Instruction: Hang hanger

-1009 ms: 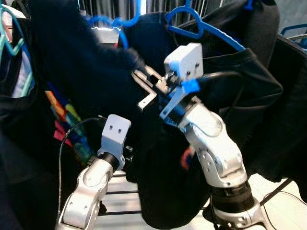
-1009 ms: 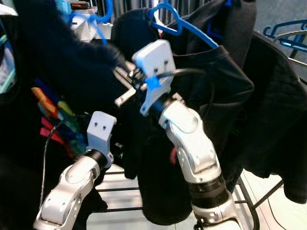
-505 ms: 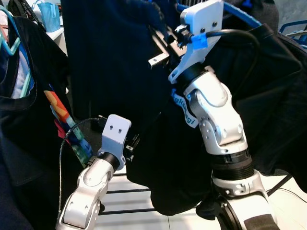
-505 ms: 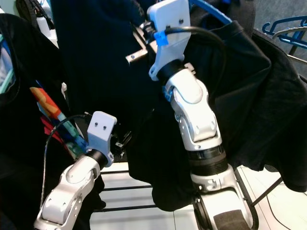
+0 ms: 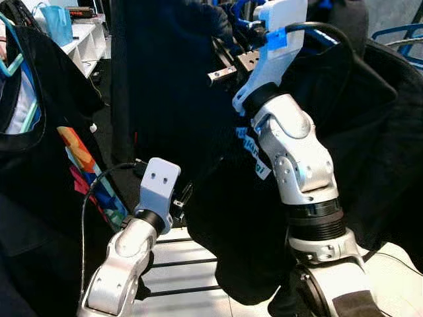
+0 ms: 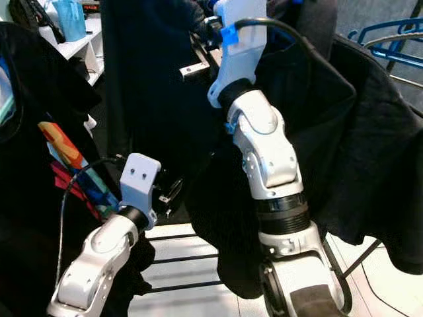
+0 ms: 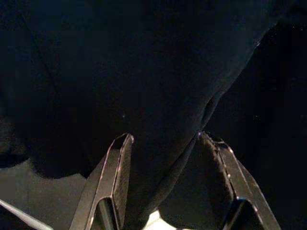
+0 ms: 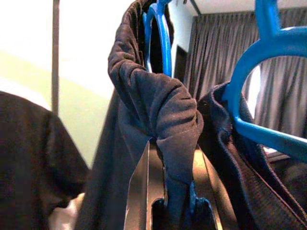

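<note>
- Blue hanger (image 8: 163, 52), draped with a dark garment (image 8: 158, 110), is clamped in the raised right gripper (image 8: 177, 191).
- Left gripper (image 7: 165, 179), fingers spread apart, idles near black cloth (image 7: 144, 72) low down.

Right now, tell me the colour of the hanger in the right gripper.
Blue hanger, clearest in the right wrist view.

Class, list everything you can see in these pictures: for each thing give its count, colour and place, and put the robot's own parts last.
Navy garment: one, hung high on a blue hanger, centre.
Black garments: several, hung at right, one on another blue hanger.
Black top: one, left, with a multicoloured print.
Teal hanger: one, far left.
Rack bars: black, low down.
Curtains: grey, behind.
Right gripper: raised, fingers pinching navy cloth and hanger.
Left gripper: low, fingers apart beside dark cloth.
</note>
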`<state>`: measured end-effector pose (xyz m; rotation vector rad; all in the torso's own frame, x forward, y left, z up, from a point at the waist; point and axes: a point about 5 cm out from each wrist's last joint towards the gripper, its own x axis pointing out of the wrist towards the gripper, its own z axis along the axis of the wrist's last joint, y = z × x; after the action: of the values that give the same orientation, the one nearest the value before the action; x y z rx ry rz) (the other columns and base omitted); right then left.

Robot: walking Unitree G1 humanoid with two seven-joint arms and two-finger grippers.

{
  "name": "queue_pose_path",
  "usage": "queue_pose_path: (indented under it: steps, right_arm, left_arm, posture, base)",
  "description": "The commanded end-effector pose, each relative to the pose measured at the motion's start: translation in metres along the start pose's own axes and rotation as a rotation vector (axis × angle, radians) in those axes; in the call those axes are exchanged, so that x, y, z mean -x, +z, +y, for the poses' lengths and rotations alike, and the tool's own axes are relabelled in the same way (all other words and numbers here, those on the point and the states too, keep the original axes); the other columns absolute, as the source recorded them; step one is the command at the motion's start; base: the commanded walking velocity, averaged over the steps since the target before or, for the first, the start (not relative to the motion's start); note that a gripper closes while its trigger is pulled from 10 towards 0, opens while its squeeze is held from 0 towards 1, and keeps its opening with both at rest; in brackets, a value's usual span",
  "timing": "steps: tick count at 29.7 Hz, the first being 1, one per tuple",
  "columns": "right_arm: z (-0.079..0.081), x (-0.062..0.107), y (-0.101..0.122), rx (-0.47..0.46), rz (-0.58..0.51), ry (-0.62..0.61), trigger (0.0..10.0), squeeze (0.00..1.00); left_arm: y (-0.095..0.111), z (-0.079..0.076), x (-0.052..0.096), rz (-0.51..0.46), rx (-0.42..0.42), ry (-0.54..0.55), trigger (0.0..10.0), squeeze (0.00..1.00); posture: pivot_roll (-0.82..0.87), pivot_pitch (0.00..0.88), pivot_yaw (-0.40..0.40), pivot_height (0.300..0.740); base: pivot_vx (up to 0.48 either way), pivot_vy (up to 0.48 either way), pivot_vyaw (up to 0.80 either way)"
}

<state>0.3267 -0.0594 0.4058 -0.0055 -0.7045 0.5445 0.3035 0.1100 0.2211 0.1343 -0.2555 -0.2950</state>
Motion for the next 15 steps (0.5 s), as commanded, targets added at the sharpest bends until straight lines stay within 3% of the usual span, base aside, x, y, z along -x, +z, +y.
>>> queue_pose_path:
  steps: [1, 2, 3, 4, 5, 10, 11, 15]
  right_arm:
    - [0.0, 0.002, 0.005, -0.016, -0.021, 0.004, 10.0, 0.11]
    - [0.001, 0.003, 0.002, -0.019, -0.009, 0.012, 10.0, 0.11]
    - [0.003, 0.004, -0.001, -0.021, 0.001, 0.017, 10.0, 0.35]
    - [0.004, 0.005, -0.003, -0.024, 0.007, 0.021, 10.0, 0.35]
    - [0.005, 0.005, -0.004, -0.033, 0.011, 0.03, 10.0, 1.0]
    - [0.008, 0.009, -0.007, -0.048, 0.026, 0.047, 10.0, 1.0]
    - [0.01, 0.013, -0.008, -0.034, 0.034, 0.045, 10.0, 0.0]
    - [0.012, 0.02, -0.012, -0.017, 0.039, 0.044, 10.0, 0.0]
  left_arm:
    - [-0.004, -0.004, 0.001, 0.01, 0.0, -0.004, 10.0, 0.0]
    - [-0.004, -0.004, 0.001, 0.01, 0.0, -0.005, 10.0, 0.0]
    - [-0.004, -0.004, 0.0, 0.01, 0.001, -0.004, 10.0, 0.0]
    - [-0.004, -0.004, 0.0, 0.01, 0.001, -0.004, 10.0, 0.0]
    - [-0.004, -0.004, 0.0, 0.01, 0.002, -0.004, 10.0, 0.0]
    - [-0.004, -0.005, 0.0, 0.01, 0.003, -0.007, 10.0, 0.0]
    - [-0.004, -0.005, 0.0, 0.01, 0.002, -0.007, 10.0, 0.0]
    - [-0.004, -0.005, 0.001, 0.011, 0.002, -0.008, 10.0, 0.0]
  posture:
    - [-0.08, 0.184, -0.025, 0.74]
    - [-0.08, 0.184, -0.025, 0.74]
    - [-0.08, 0.186, -0.025, 0.74]
    - [-0.08, 0.186, -0.025, 0.74]
    - [-0.08, 0.186, -0.025, 0.74]
    - [-0.08, 0.187, -0.024, 0.74]
    - [-0.08, 0.188, -0.024, 0.74]
    - [-0.08, 0.191, -0.024, 0.74]
  base:
    - [0.0, 0.0, 0.0]
    - [0.0, 0.0, 0.0]
    - [0.0, 0.0, 0.0]
    - [0.0, 0.0, 0.0]
    - [0.0, 0.0, 0.0]
    - [0.0, 0.0, 0.0]
    - [0.0, 0.0, 0.0]
    - [0.0, 0.0, 0.0]
